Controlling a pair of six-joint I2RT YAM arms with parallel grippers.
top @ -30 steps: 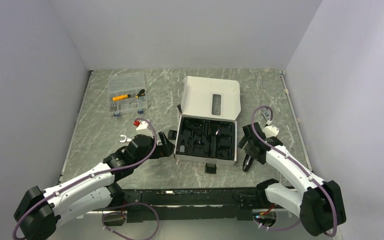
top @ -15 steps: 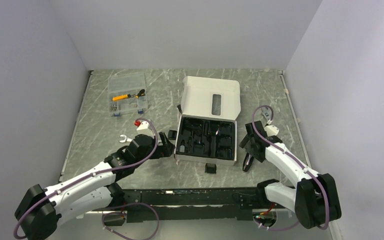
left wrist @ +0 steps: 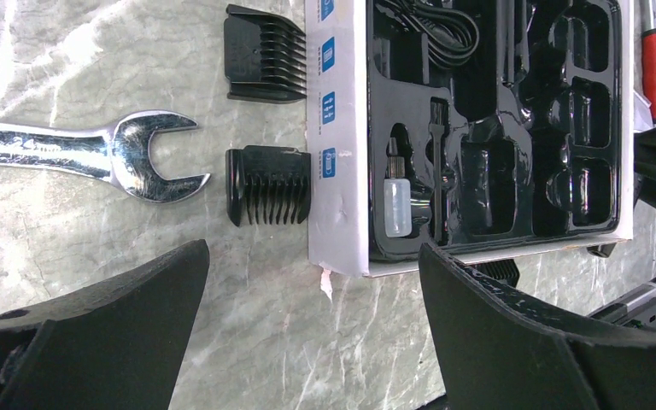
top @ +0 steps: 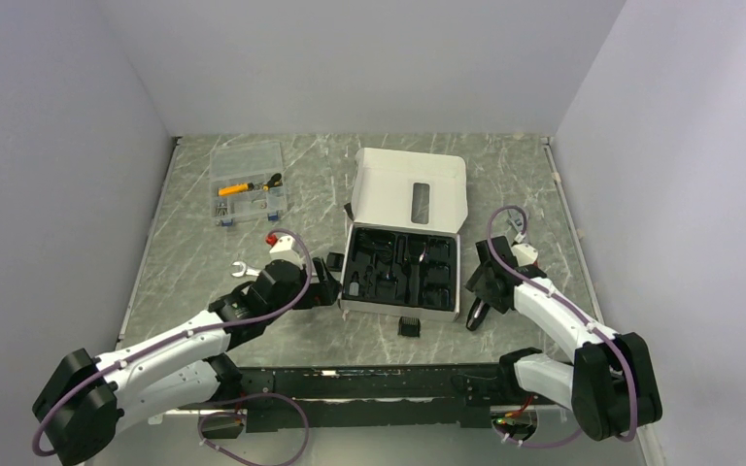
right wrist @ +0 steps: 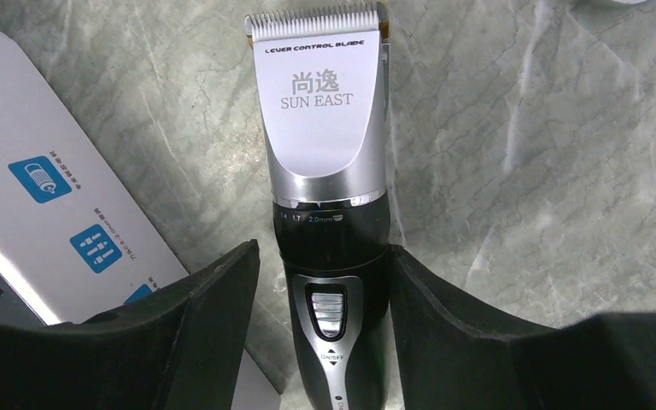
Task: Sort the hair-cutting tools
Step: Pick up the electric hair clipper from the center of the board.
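1. While the clipper [right wrist: 325,154] is lying flat on the table [top: 544,194], just right of the near right corner of the box [left wrist: 337,171], the right gripper [right wrist: 323,256] is straddling its black body. The silver blade end is pointing away from the wrist camera.
2. The right jaws are standing apart and are not clamping. One finger is appearing to touch the clipper's side, while a strip of table is showing between the other finger [right wrist: 213,307] and the body.
3. The left gripper [left wrist: 307,282] is hovering above the table at the box's left side. Its jaws are spreading wide and holding nothing.
4. Two combs are lying on the table beside the box's white wall, as the left wrist view is showing. The upper comb [left wrist: 265,54] and the lower comb [left wrist: 269,185] are pointing their teeth at the wall and along it respectively, right against it, and are sitting apart from each other.
5. The third comb [top: 409,327] is lying on the table just in front of the box.
6. The wrench [left wrist: 94,149] is lying beside the lower comb, with its open end facing that comb and not touching it.
7. The box is sitting open with its lid [top: 411,189] tilting back. Its black tray [left wrist: 495,171] is holding a small bottle [left wrist: 399,201] and a coiled cord [left wrist: 431,30].
8. The clear organiser [top: 246,184] is sitting at the table's far left, well apart from the box.
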